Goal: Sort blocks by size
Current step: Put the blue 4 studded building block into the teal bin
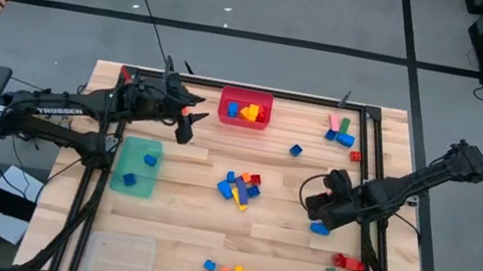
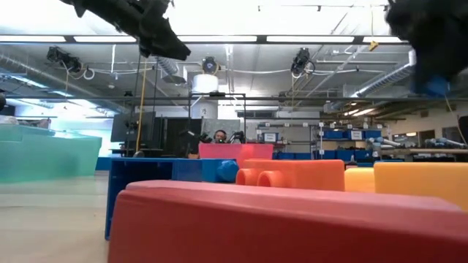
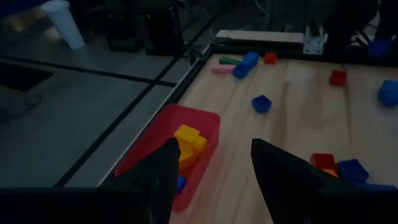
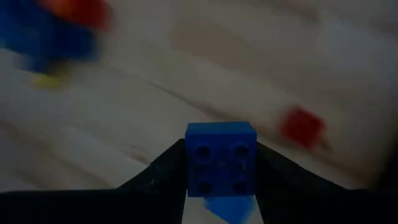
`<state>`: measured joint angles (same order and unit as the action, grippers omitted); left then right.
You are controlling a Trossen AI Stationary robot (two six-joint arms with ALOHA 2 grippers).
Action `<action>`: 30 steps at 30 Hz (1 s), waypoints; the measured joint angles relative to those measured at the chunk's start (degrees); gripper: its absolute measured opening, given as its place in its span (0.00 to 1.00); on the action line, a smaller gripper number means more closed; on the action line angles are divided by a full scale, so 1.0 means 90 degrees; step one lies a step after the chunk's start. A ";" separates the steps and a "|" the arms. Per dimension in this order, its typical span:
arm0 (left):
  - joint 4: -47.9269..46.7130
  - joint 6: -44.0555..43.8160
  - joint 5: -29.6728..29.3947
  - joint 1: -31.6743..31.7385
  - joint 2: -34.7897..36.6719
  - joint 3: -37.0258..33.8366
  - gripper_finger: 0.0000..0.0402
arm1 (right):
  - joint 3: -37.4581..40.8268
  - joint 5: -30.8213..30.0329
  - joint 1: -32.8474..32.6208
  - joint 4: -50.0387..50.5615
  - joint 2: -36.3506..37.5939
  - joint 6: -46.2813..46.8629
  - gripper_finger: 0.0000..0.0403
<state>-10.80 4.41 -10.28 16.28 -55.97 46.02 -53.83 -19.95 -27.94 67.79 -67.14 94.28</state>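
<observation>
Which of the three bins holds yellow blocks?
The red bin at the table's far edge, by the left gripper: it holds yellow blocks. The green bin shows only blue blocks, and the clear bin shows none.

Grey floor (image 1: pixel 272 21) crossed by dark tape lines; long ceiling strip lights (image 2: pixel 314 39), exposed ducts, shelving with blue bins (image 2: pixel 340 134) beyond.

Overhead; table-level; two wrist close-ups

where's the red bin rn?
In the high view, the red rectangular plastic bin sits at the table's far edge, centre-left, holding yellow and blue bricks, with the left hand open just beside it.
</observation>
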 joint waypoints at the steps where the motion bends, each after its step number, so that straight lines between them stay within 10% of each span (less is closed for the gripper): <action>1: -0.0153 0.0017 0.0009 -0.0023 0.0089 -0.0005 0.52 | -0.0208 -0.0231 0.0031 -0.0019 -0.0033 -0.0172 0.38; 9: -0.0127 0.0187 0.0119 -0.0176 0.1401 -0.0005 0.52 | -0.1649 -0.1127 0.0554 -0.0631 -0.0931 -0.2067 0.38; 16: -0.0637 0.0074 0.1761 -0.0200 0.2423 -0.0028 0.52 | -0.2719 -0.1298 0.1358 -0.2715 -0.2275 -0.4829 0.38; 30: 0.0384 -0.0363 0.2443 -0.0208 0.3672 -0.1616 0.52 | -0.5422 0.0427 0.2526 -0.5928 -0.5392 -0.8279 0.38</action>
<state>-7.34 1.14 11.71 14.41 -22.93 31.47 -102.62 -16.11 -5.21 14.44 -115.67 19.77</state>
